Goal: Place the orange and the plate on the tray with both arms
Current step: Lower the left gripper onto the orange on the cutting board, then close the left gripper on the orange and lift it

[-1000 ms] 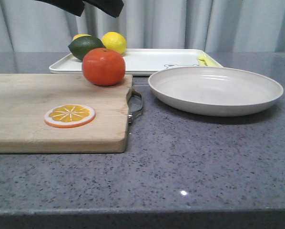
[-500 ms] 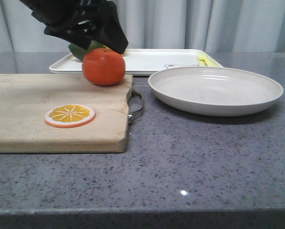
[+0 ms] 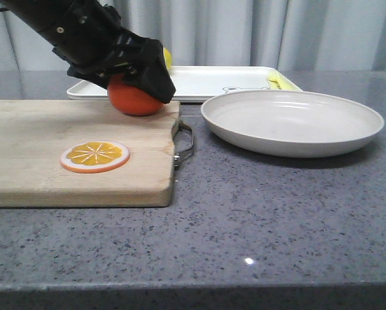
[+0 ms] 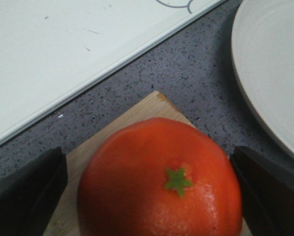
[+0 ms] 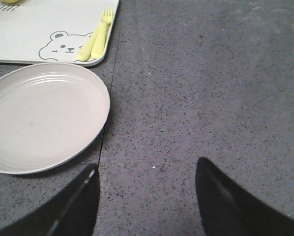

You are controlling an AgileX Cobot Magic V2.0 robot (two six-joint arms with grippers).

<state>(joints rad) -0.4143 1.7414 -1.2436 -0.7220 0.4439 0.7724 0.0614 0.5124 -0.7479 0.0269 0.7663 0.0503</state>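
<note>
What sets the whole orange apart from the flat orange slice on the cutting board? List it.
The round bright-orange fruit is a full ball standing tall; the flat orange slice with white rim is a thin disc lying flat. The fruit has plain glossy skin with a green stem mark; the slice shows yellow-orange segments. The fruit sits at the board's far corner between the open left gripper fingers; the slice lies untouched nearer the camera. Both rest on the wooden cutting board.
</note>
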